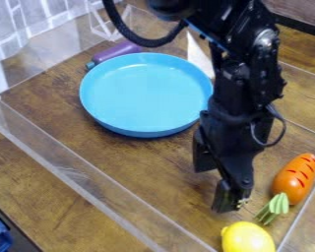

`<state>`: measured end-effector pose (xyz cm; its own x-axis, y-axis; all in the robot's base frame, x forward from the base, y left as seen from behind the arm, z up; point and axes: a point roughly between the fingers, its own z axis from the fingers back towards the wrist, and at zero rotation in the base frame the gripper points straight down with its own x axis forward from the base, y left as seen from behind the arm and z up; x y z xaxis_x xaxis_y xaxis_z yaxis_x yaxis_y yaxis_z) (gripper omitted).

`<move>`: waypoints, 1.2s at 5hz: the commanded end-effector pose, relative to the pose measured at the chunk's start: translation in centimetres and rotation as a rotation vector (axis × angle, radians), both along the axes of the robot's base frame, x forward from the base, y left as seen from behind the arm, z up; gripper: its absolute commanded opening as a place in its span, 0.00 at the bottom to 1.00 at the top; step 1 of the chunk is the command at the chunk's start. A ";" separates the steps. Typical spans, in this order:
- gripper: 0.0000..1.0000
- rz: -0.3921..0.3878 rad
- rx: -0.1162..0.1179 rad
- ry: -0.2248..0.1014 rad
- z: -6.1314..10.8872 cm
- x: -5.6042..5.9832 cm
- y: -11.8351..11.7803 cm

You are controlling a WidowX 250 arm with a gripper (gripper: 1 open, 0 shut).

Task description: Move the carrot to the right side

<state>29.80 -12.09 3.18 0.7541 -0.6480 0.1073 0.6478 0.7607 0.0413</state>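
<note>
- We see the fingers (220, 183) released, spread apart and pointing down at the table (68, 133), with nothing between them.
- One finger tip sits low near the table surface at the lower right; the other is up and to its left, on the side toward the plate.
- We can't tell whether the lower tip touches the wood or stands just above it.
- The carrot (295, 176) lies on the table just right of the fingers, apart from them, not gripped.
- Carrot is orange with dark groove marks, lying at a slant, narrow end up and away, pale green leafy top (274, 208) at the near end.
- Leafy top sits just beside the lower finger tip; whether they touch isn't clear to us.
- Carrot is close to the right edge of the view, on the right side of the table.
- Yellow lemon toy (248, 238) sits at the bottom edge, just below the carrot's leaves and below the fingers.
- Black arm (242, 79) rises from the fingers up and left, out of the top of the view, hiding part of the table behind it.
- Blue round plate (145, 94) is left of the arm, nothing on it that we can see; its right rim is partly behind the arm.
- Purple toy (115, 52) lies behind the plate, touching or nearly touching its far rim.
- Clear plastic wall (68, 172) runs along the near left side of the table.
</note>
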 end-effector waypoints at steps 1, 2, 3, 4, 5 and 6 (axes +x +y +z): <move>1.00 0.074 -0.038 -0.070 1.5 0.3 -0.9; 1.00 0.135 -0.048 -0.080 1.1 0.3 -2.1; 1.00 0.179 -0.049 -0.109 2.1 1.6 -1.4; 1.00 0.213 -0.049 -0.125 2.3 2.7 -0.8; 1.00 0.285 -0.053 -0.180 5.0 3.9 0.3; 1.00 0.384 -0.058 -0.246 9.0 4.6 1.9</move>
<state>33.80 -10.63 9.93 0.8994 -0.3396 0.2754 0.3220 0.9405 0.1081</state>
